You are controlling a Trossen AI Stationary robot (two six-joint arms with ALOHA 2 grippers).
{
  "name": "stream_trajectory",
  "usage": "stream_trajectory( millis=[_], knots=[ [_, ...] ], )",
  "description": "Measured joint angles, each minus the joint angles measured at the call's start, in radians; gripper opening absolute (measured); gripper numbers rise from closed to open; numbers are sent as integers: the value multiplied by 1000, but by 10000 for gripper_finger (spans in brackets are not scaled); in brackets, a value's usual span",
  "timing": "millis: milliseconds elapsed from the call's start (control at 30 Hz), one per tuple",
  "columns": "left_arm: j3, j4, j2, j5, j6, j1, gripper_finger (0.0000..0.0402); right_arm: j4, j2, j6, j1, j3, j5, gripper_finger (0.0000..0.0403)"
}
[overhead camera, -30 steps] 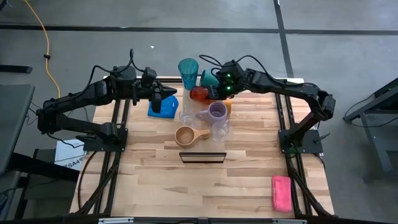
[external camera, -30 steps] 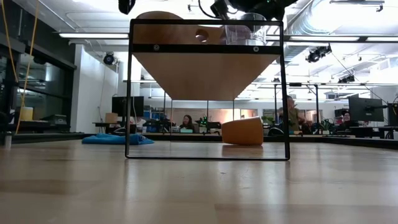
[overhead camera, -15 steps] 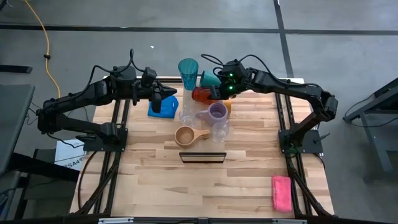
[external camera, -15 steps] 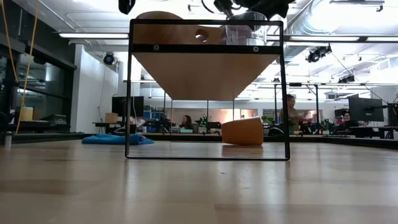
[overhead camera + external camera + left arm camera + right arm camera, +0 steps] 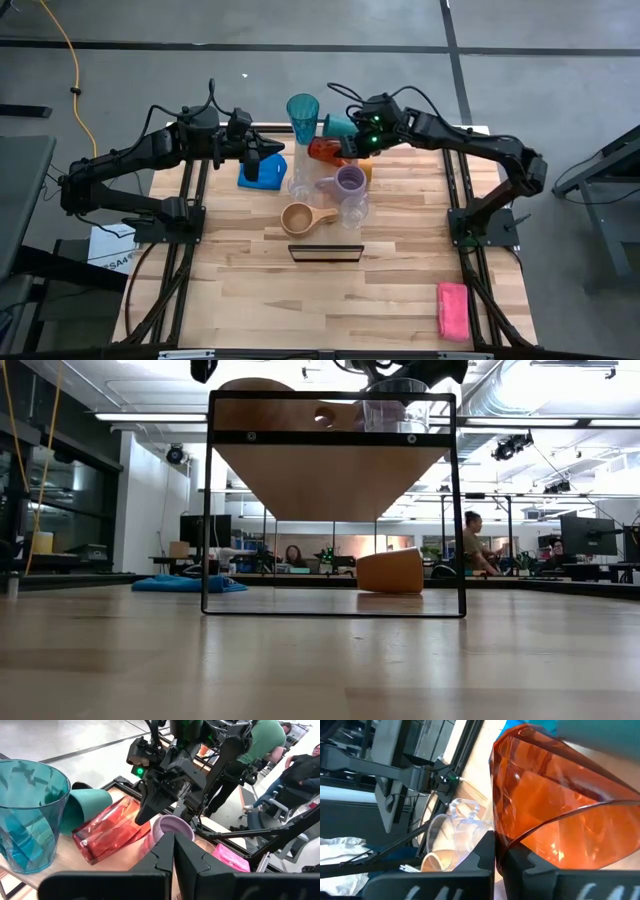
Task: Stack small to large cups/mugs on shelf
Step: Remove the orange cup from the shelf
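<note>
The slatted surface (image 5: 330, 290) carries the shelf (image 5: 325, 252) at centre. Cups cluster toward twelve o'clock: teal tumbler (image 5: 303, 117) upright, red cup (image 5: 324, 151) lying on its side, lavender mug (image 5: 349, 181) and tan mug (image 5: 300, 218) nearer the shelf. The right fingers (image 5: 349, 146), closed, grip the red cup's rim. The left fingers (image 5: 274, 160), closed, hover over the blue cloth (image 5: 252, 178) at ten o'clock.

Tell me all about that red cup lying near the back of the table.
The red cup is clear, faceted, glassy-looking plastic. It lies on its side on the shelf, between a green cup, also tipped over, and the lavender mug. The right gripper, jaws shut, grips its rim.
</note>
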Motion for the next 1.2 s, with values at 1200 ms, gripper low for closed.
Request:
stream_trajectory(
  millis=[1200],
  knots=[
    [0,-1,0,0,-4,0,1,25,-63,-20,1,2,-48,0]
  ],
)
